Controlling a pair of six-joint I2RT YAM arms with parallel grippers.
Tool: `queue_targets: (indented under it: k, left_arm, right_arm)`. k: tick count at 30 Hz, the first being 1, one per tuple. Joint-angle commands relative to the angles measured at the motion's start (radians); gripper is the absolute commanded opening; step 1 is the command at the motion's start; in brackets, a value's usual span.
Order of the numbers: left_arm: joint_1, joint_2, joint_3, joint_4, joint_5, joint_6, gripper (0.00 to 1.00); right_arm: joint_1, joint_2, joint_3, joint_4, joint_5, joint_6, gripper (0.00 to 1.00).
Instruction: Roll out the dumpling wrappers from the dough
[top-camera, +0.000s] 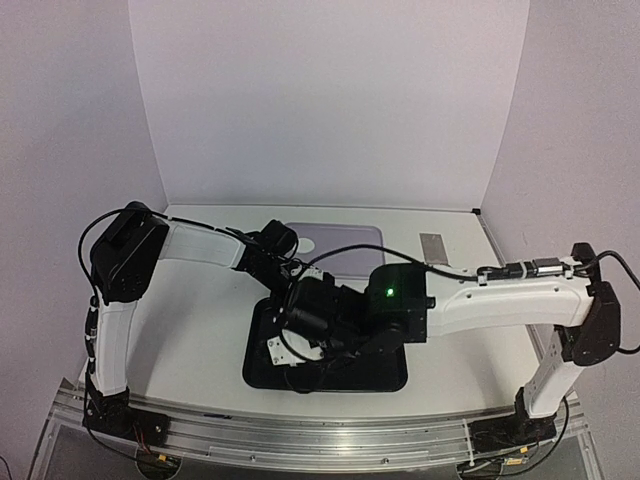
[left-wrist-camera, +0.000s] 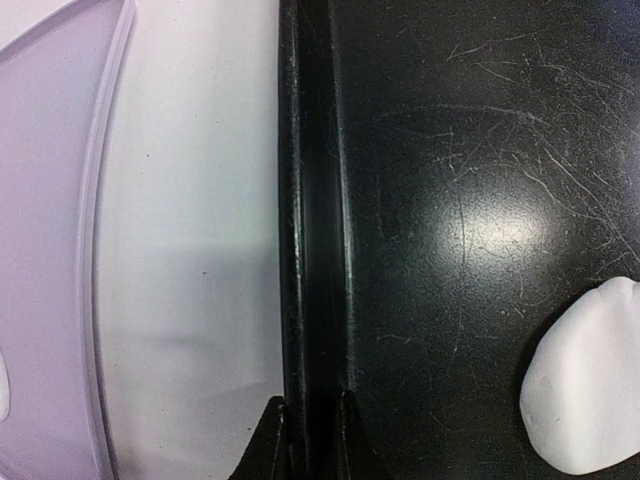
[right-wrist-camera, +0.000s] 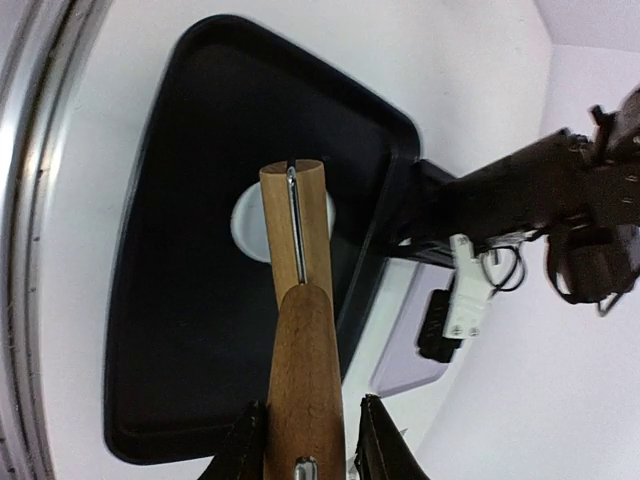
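dough round (right-wrist-camera: 247, 222): white, smooth, rounded edge, on black tray (right-wrist-camera: 170, 300), partly hidden by rolling pin (right-wrist-camera: 300, 330). r gripper (right-wrist-camera: 310, 428) clamps pin handle. l gripper (left-wrist-camera: 310, 440) pinches tray rim.

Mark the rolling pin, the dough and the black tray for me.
rolling pin (right-wrist-camera: 300, 345): right wrist view, on its wooden handle.
dough (left-wrist-camera: 585, 385): left wrist view, middle of the white lump.
black tray (right-wrist-camera: 180, 300): right wrist view, bare floor.
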Motion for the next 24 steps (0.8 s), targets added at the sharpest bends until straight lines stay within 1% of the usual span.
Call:
queue_targets:
  k: [1, 5, 7, 8, 10, 13, 16, 22, 24]
  left_arm:
    - [-0.001, 0.023, -0.002, -0.018, -0.034, 0.087, 0.0]
    - [0.0, 0.034, 0.011, -0.047, -0.029, 0.102, 0.0]
    - [-0.001, 0.043, 0.022, -0.056, -0.03, 0.102, 0.0]
    - [-0.001, 0.048, 0.027, -0.061, -0.031, 0.102, 0.0]
    - [-0.001, 0.055, 0.034, -0.063, -0.033, 0.1, 0.0]
    - [-0.001, 0.065, 0.045, -0.063, -0.035, 0.103, 0.0]
    - [-0.001, 0.074, 0.06, -0.065, -0.035, 0.105, 0.0]
    - [0.0, 0.09, 0.078, -0.069, -0.033, 0.11, 0.0]
    - [-0.001, 0.089, 0.078, -0.073, -0.029, 0.109, 0.0]
  right_arm:
    - [-0.089, -0.024, -0.013, 0.156, -0.08, -0.255, 0.0]
    - [-0.161, 0.036, -0.075, 0.327, -0.197, -0.368, 0.0]
    - [-0.18, 0.07, -0.078, 0.355, -0.242, -0.383, 0.0]
    - [-0.186, 0.087, -0.084, 0.361, -0.263, -0.387, 0.0]
    - [-0.186, 0.077, -0.154, 0.363, -0.277, -0.405, 0.0]
    - [-0.174, 0.014, -0.315, 0.362, -0.274, -0.394, 0.0]
    - [-0.145, -0.041, -0.427, 0.34, -0.265, -0.357, 0.0]
    - [-0.141, 0.02, -0.46, 0.327, -0.239, -0.401, 0.0]
    - [-0.145, 0.045, -0.443, 0.328, -0.246, -0.402, 0.0]
